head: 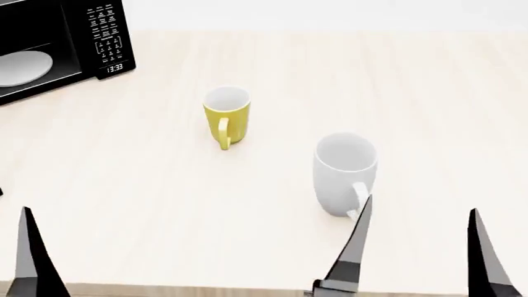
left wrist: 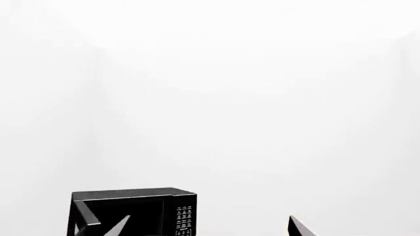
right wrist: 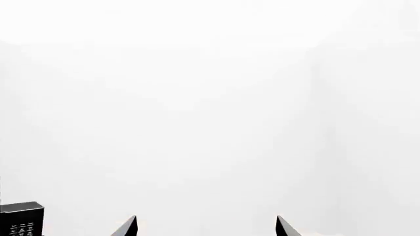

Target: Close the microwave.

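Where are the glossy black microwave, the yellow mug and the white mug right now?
Glossy black microwave [head: 103, 37], head view, on its white-lettered keypad panel.
Yellow ceramic mug [head: 235, 124], head view, on its outer side wall beside the handle.
White ceramic mug [head: 334, 185], head view, on its outer wall below the rim.

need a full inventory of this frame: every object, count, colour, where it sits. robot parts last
microwave: 1, glossy black, far left corner of the table, cavity showing, clock reads 13:33
plate: 1, white, inside the microwave cavity
yellow mug: 1, yellow with white inside, upright, mid-table, right of the microwave
white mug: 1, white, upright, nearer the robot and right of the yellow mug
table: 1, light wood, under everything
left gripper: 1, dark fingers spread, empty, low at the near left edge in the head view
right gripper: 1, dark fingers spread, empty, near edge just right of the white mug
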You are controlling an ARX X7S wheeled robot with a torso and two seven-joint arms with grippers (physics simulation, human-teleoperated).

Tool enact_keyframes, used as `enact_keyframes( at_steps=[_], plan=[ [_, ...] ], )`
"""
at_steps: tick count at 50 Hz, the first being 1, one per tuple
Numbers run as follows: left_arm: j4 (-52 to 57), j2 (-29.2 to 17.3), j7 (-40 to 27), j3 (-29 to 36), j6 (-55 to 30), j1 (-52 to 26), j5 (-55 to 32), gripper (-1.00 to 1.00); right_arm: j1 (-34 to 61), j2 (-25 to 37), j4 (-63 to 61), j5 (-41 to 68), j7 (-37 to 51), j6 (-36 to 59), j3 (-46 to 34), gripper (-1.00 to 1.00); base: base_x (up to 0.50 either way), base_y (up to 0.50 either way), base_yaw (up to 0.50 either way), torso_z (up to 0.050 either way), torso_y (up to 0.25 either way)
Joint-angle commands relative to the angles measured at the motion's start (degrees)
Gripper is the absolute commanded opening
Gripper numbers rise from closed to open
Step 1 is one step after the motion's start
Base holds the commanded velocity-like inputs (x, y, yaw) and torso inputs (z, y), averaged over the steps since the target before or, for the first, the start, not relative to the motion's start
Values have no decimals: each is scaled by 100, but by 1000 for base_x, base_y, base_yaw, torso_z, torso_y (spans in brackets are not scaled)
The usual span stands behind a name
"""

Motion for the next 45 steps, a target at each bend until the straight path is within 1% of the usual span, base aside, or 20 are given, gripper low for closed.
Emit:
enact_keyframes(
  at_steps=[1, 3, 45],
  plan=[
    [947, -124, -218, -33, -70, 140, -18, 100, -76, 92, -861, -301, 315, -314, 16, 100, 0, 0, 0, 0, 0],
    [903, -147, -229, -20, -34, 144, -29, 100, -92, 92, -841, -539, 386, -360, -28, 100, 0, 500, 0, 0, 0],
    [799, -443, -509, 154, 27, 132, -217, 100, -149, 388, -814, -527, 694, -378, -340, 100, 0, 500, 0, 0, 0]
  ],
)
